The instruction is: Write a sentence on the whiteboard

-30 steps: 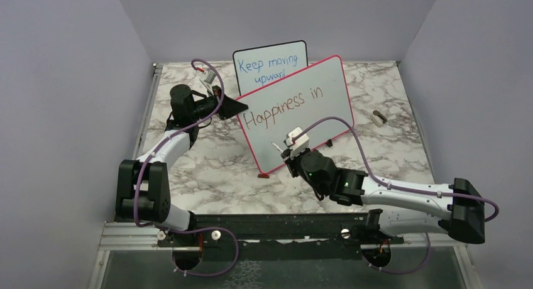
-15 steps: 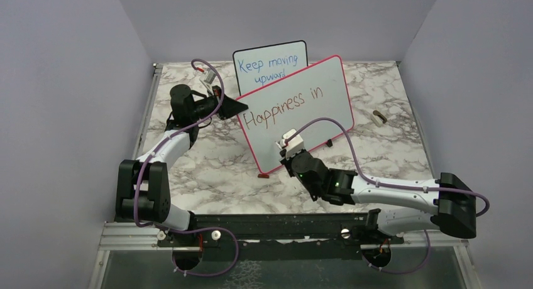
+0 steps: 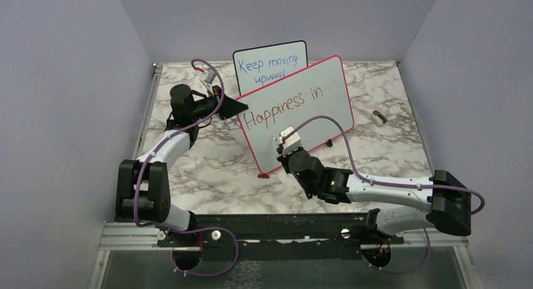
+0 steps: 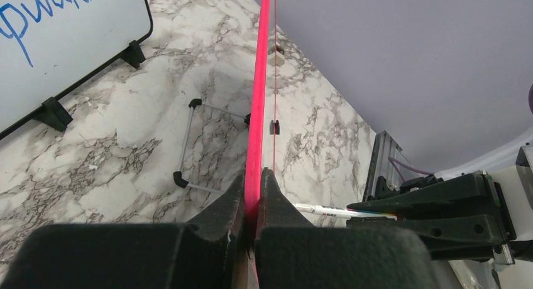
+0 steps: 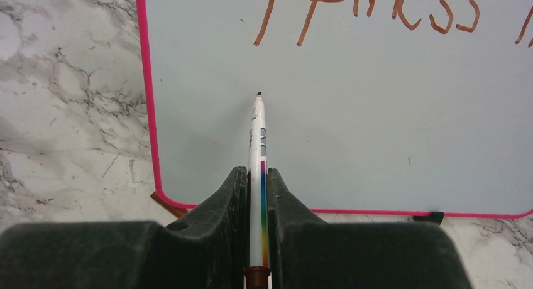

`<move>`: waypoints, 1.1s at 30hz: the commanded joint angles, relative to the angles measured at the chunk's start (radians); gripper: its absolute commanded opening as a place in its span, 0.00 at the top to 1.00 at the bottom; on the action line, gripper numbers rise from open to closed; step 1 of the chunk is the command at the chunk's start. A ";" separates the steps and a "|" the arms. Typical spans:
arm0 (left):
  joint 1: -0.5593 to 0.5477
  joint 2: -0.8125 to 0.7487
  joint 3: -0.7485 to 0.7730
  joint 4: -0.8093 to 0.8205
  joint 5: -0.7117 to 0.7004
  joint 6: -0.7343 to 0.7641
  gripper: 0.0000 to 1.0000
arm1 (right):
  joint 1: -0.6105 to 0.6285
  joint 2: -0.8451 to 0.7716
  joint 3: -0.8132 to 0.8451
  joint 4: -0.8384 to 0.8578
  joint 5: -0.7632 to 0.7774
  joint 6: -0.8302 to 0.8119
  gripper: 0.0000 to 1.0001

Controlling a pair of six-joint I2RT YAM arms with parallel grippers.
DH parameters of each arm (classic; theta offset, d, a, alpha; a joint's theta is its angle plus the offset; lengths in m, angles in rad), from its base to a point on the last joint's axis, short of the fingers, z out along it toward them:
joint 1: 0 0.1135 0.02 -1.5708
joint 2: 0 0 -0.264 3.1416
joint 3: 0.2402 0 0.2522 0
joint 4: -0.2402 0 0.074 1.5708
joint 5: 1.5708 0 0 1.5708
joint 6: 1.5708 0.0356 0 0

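Left gripper [image 4: 252, 179] clamps whiteboard [image 4: 259, 81] frame edge — clear only in wrist view. Right gripper [image 5: 257, 176] pinches marker [image 5: 257, 129]; tip below sentence [image 5: 352, 6] — contact unclear.

the left arm [image 3: 164, 149] and right arm [image 3: 390, 190] share a look: smooth white link shells between chunky black joint housings. a thin purple cable [image 3: 324, 120] loops along each (tied down with small white clips on the right one), meeting a white connector block [image 3: 287, 137] by the wrist. tiny green lights [image 3: 331, 183] glow on the right arm's black housings. the fingers [image 5: 210, 204] are matte black, wedge-shaped plastic.
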 commanded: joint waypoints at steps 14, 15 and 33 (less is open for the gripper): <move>-0.004 0.028 -0.003 -0.077 -0.030 0.059 1.00 | 0.006 0.073 0.053 0.060 0.071 -0.016 0.99; -0.005 0.028 -0.003 -0.077 -0.029 0.059 1.00 | 0.006 0.076 0.055 0.060 0.072 -0.018 0.99; -0.004 0.023 -0.003 -0.078 -0.029 0.057 1.00 | 0.006 0.111 0.096 0.053 0.000 -0.040 0.99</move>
